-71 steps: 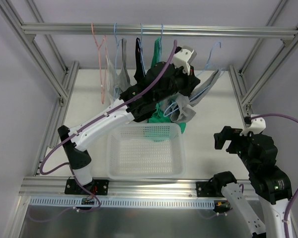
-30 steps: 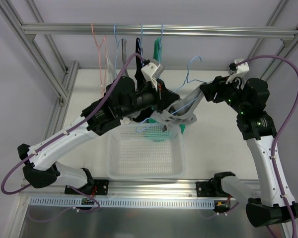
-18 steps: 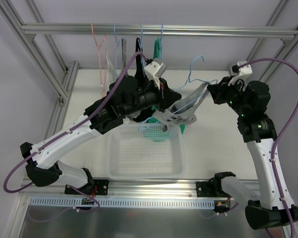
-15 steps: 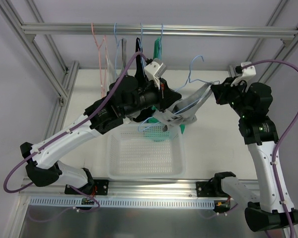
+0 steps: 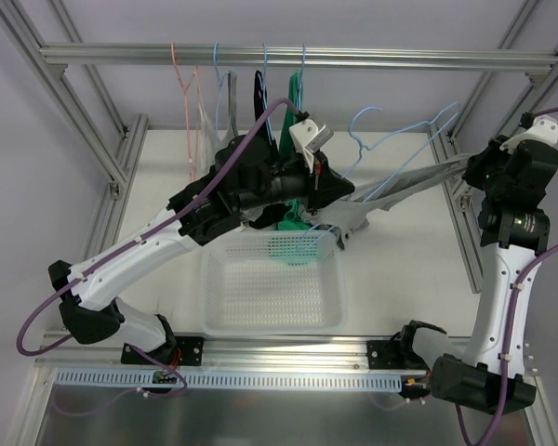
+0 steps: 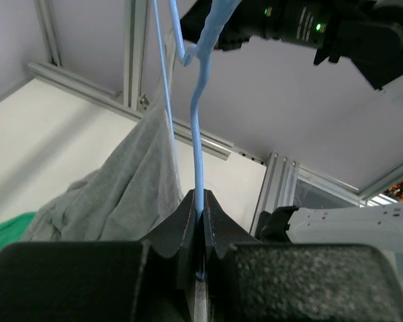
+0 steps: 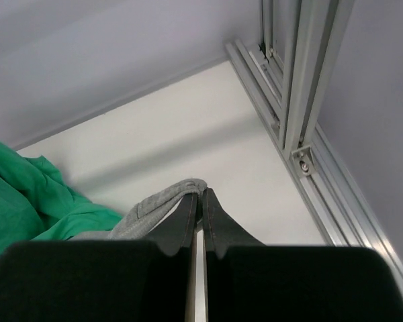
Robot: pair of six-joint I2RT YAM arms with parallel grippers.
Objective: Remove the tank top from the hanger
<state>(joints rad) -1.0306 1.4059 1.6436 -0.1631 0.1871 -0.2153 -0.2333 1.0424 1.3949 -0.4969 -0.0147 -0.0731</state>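
Left gripper (image 6: 198, 204) was clamped tight on the thin wire of the light-blue hanger (image 6: 195, 134), jaws squeezed together around it. Right gripper (image 7: 200, 201) was pinched shut on a narrow strap of the grey tank top (image 7: 153, 209), out near the right-hand frame rail. From above, the tank top was stretched in the air between the two grippers, its bulk bunched below the left one, above the far rim of the white basket (image 5: 225, 321). Grey fabric hung beside the hanger wire, with the green top (image 7: 27, 194) close by.
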